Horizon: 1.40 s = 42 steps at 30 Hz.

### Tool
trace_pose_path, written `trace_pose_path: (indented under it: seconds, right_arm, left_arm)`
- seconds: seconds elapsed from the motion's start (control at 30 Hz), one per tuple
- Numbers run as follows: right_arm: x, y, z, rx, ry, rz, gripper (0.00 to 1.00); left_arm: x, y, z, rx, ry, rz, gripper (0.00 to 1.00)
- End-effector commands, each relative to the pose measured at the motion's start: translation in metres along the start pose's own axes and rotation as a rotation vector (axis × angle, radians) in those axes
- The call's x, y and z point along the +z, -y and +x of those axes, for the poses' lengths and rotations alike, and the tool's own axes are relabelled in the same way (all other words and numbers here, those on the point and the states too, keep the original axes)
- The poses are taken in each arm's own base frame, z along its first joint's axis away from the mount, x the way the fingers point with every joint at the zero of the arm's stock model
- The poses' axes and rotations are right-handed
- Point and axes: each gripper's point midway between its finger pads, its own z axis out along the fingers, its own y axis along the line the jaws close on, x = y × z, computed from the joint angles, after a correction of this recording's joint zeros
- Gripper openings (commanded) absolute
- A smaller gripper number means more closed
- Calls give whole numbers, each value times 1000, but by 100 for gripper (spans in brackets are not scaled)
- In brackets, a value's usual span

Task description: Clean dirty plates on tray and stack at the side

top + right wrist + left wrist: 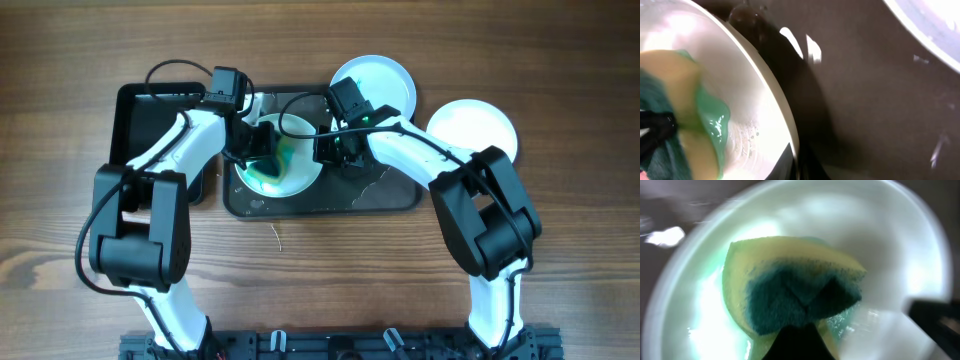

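Roughly a third left, I'd say. The desk (pixel 570 60) is offering open room on the right. The tray (pixel 390 200) is carrying one smeared plate (pixel 305 177). Two clean-looking plates are waiting unstacked, one (pixel 385 80) overhanging the tray's far rim and the other (pixel 472 125) on the desk. Left jaws are clamping the sponge (pixel 790 295), and right jaws seem to be pinching that plate's rim.

A wooden table (pixel 560 60) fills the overhead view, mid-brown, its grain running side to side in darker and paler streaks. A black rail (pixel 330 345) lies along its near edge. Up and to the left of the rail, a darker swirl of grain (pixel 30 270) marks the board. Beyond the rail, a little left of its middle, a thin pale scrap (pixel 277 238) lies on the wood. The light is even and soft, and the shadows on the wood are faint.
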Motion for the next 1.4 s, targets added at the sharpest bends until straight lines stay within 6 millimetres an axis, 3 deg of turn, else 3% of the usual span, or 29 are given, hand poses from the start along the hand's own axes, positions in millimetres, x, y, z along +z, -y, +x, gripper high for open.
trace_pose_path:
  seconds: [0.0, 0.1, 0.2, 0.27, 0.33, 0.43, 0.53, 0.7, 0.8, 0.87, 0.97, 1.03, 1.13, 1.2, 1.27, 1.37]
  right_arm:
    - [14, 5, 5, -5, -29, 10, 4]
    - [14, 6, 6, -5, -31, 11, 4]
    - [14, 6, 6, -5, -31, 11, 4]
    - [14, 6, 6, -5, -31, 11, 4]
    - [14, 6, 6, -5, -31, 11, 4]
    - [14, 6, 6, -5, -31, 11, 4]
    - [14, 5, 5, -5, -31, 11, 4]
    - [14, 5, 5, -5, -31, 11, 4]
    - [14, 5, 6, -5, -31, 10, 4]
    - [14, 5, 6, -5, -33, 8, 4]
    - [14, 5, 6, -5, -34, 8, 4]
    - [14, 5, 6, -5, -33, 8, 4]
    - [14, 5, 6, -5, -34, 8, 4]
    - [14, 5, 6, -5, -33, 9, 4]
    - [14, 5, 6, -5, -33, 9, 4]
    - [14, 5, 6, -5, -33, 9, 4]
  left_arm:
    - [13, 54, 24, 130, -79, 308, 4]
    - [19, 33, 10, 34, -32, 172, 4]
    - [18, -16, -5, -162, 47, -118, 4]
    - [1, -61, -9, -335, 128, -385, 4]
    - [-18, -84, -7, -417, 175, -554, 4]
    - [-26, -83, -1, -399, 139, -583, 4]
    - [-21, -72, 14, -389, 62, -545, 4]
    - [2, -1, 31, -103, -136, -126, 4]
    - [0, 43, 39, 81, -181, 149, 4]
    - [-2, 56, 36, 129, -167, 228, 4]
    - [0, 57, 23, 152, -113, 230, 4]
    - [3, 50, 10, 137, -63, 178, 4]
    - [5, 8, -17, -25, 57, -83, 4]
    - [-4, -29, -31, -151, 153, -294, 4]
    - [-19, -62, -37, -257, 240, -490, 4]
    - [-32, -83, -31, -311, 267, -624, 4]
